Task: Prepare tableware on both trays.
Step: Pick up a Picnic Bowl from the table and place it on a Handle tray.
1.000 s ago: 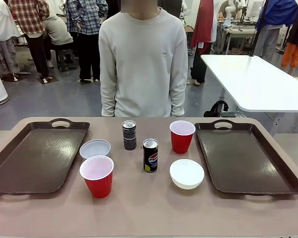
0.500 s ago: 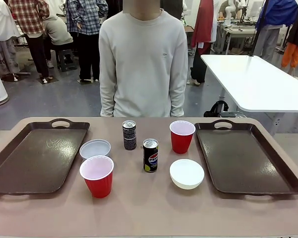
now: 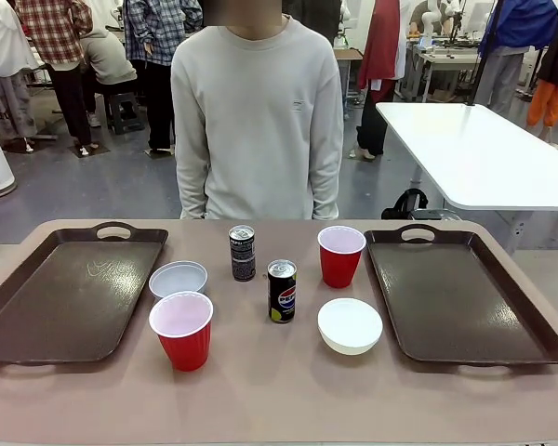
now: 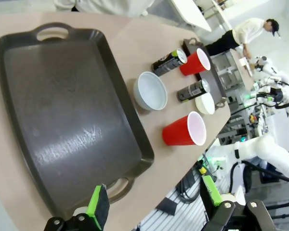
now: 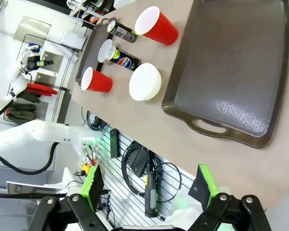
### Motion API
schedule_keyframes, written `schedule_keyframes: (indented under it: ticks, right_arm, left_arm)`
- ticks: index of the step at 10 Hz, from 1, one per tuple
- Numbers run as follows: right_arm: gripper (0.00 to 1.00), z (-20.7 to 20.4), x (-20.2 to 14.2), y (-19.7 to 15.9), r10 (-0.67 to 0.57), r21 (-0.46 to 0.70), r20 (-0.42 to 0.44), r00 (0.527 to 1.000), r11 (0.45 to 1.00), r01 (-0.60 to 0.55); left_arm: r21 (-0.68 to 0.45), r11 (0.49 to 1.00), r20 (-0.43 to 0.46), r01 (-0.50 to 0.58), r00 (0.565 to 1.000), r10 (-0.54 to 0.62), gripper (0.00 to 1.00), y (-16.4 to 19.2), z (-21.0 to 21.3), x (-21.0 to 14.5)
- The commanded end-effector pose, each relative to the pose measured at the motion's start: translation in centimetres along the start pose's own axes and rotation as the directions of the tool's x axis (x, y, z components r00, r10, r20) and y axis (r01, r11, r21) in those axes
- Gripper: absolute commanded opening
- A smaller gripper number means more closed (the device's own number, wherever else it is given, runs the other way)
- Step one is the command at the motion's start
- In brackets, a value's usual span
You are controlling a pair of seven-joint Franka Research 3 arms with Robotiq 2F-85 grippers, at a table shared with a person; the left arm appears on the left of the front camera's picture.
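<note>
The left end effector (image 4: 154, 199) and right end effector (image 5: 148, 185) hang spread wide, empty, near the handles of the trays (image 4: 62, 110). Beyond, red cups (image 4: 177, 135), white bowls (image 4: 150, 90) and slim cans (image 4: 190, 90) crowd the worktop (image 4: 135, 43). Reaching for one could topple a neighbouring can.

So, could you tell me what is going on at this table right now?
Nothing is being handled at this moment. The two red cups, two white bowls and two dark cans stand on the table between the trays. The left tray and the right tray hold nothing. The person stands at the far side, arms down. The left gripper and right gripper hover open on the robot's side, each near its own tray.
</note>
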State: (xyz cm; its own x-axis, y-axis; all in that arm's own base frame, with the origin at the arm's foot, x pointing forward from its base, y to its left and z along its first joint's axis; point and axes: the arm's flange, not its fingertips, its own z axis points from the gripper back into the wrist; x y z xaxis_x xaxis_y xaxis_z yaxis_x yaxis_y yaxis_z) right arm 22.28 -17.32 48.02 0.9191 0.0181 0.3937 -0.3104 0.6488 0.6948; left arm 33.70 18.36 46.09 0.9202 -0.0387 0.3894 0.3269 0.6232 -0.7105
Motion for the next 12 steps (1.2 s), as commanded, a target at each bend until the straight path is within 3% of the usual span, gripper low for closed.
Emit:
schedule_keyframes:
  ticks: [1, 6, 8, 10, 12]
  right_arm:
    - [1.0, 0.1, 0.1, 0.1, 0.013, 0.026, 0.01, 1.0, 1.0, -0.013]
    - [1.0, 0.0, 0.0, 0.0, -0.001, -0.001, 0.0, 1.0, 1.0, 0.001]
    - [1.0, -4.7, 1.5, 5.2, 0.079, -0.187, -0.127, 0.989, 0.977, -0.102]
    - [1.0, -10.9, 4.4, 9.9, 0.031, -0.347, -0.199, 0.98, 0.932, -0.1]
    - [1.0, -19.9, 5.5, 13.9, -0.013, -0.554, -0.306, 0.952, 0.815, -0.168]
  left_arm:
    - [-0.012, 1.0, 0.006, -0.003, 1.0, 0.003, 1.0, 0.1, 0.3, -0.1]
    - [-0.012, 1.0, 0.006, -0.003, 1.0, 0.003, 1.0, 0.1, 0.3, -0.1]
    - [-0.012, 1.0, 0.006, -0.003, 1.0, 0.003, 1.0, 0.1, 0.3, -0.1]
    - [-0.012, 1.0, 0.006, -0.003, 1.0, 0.003, 1.0, 0.1, 0.3, -0.1]
    - [-0.012, 1.0, 0.006, -0.003, 1.0, 0.003, 1.0, 0.1, 0.3, -0.1]
